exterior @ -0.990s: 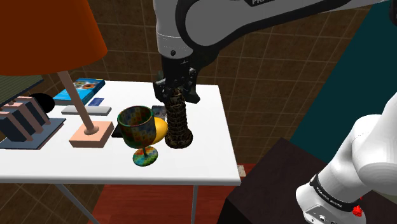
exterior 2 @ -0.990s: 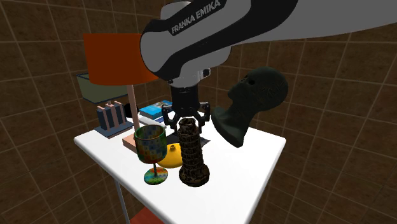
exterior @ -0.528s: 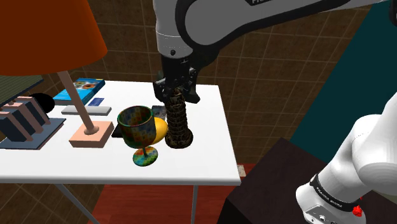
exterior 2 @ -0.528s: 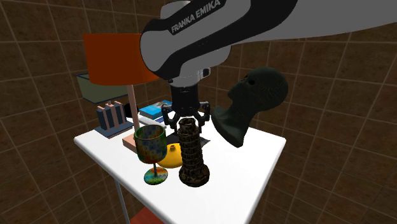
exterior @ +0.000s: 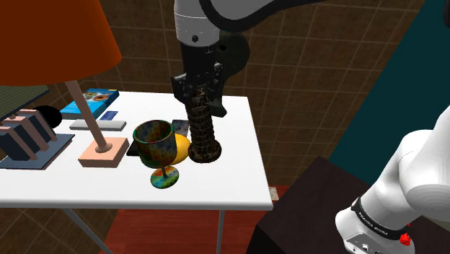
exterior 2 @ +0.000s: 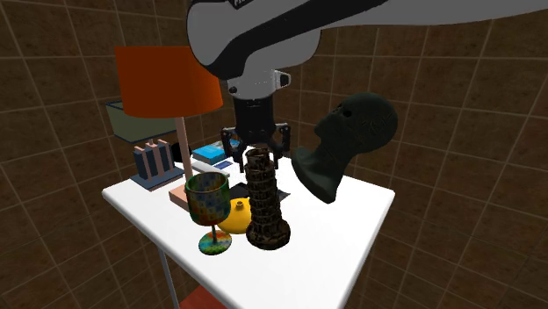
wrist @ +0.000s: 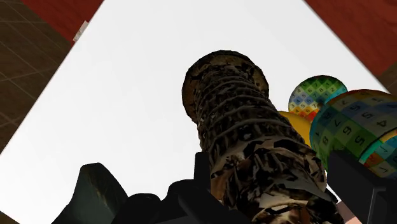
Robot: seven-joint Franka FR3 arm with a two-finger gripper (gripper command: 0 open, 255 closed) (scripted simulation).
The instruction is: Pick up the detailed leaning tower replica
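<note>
Pinching the tower (wrist: 254, 146) near its top with the gripper (wrist: 273, 175), jaws closed on it from two sides, black fingers (wrist: 353, 184) tight against its wall. Hanging down from the jaws toward the white table (wrist: 127, 95), with its base on the top or just over it; cannot tell which. Round and tall, built of stacked ringed storeys with tiny arcades, mottled dark brown, black and tan, flaring to a wider foot, tilted a little in the second exterior view. Just beside the tower's lower half, below the jaws, a yellow rounded thing (exterior: 182, 148), and touching or nearly touching that, a goblet (exterior: 155, 144) patterned in green, blue, red and orange checks. Printed on those checks, small digits, a 4 and a 5 among them in the wrist view. Farther from the jaws on the goblet's side, a lamp (exterior: 50, 36) with an orange shade, slanted pale stem and square block foot. Beyond that, a blue book (exterior: 90, 101) and a grey rack (exterior: 29, 137) of upright slabs. On the jaws' other side in the second exterior view, level with them, a dark mannequin head (exterior 2: 347, 145). On the dark band at the arm's base (exterior: 375, 224), white lettering too small to read; on the arm's upper edge in the second exterior view, cut-off white letters, not readable.
</note>
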